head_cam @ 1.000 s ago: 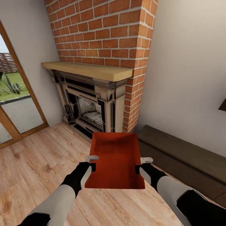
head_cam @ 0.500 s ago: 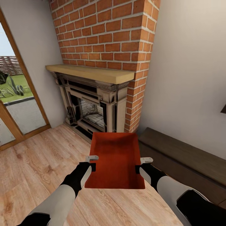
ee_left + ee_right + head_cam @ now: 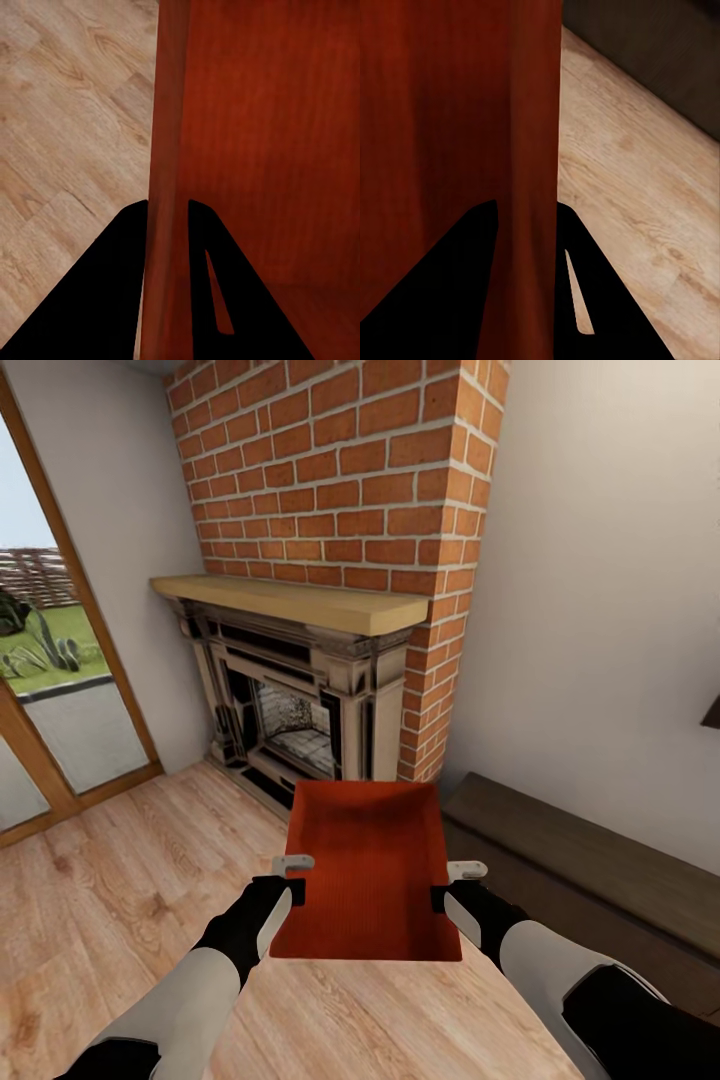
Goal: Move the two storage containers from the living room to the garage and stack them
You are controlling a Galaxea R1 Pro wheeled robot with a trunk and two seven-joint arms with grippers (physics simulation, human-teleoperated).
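Note:
I hold one orange-red storage container (image 3: 368,870) in front of me above the light wood plank flooring of the living room. My left gripper (image 3: 292,882) is shut on its left wall, and in the left wrist view the wall (image 3: 166,187) runs between the two dark fingers (image 3: 112,292). On the opposite side my right gripper (image 3: 444,888) is shut on the right wall (image 3: 529,187), pinched between its fingers (image 3: 585,292). The bin is topless and looks empty inside.
A red brick chimney (image 3: 340,480) with a wooden mantel (image 3: 290,602) and dark fireplace (image 3: 290,720) stands straight ahead. A long dark low bench (image 3: 590,870) runs along the right wall. A glass door with a wood frame (image 3: 60,690) is at the left.
The whole head view has shifted: fireplace and door have slid slightly right and down in the picture, so the camera moved. The container and both grippers keep the same place relative to me.

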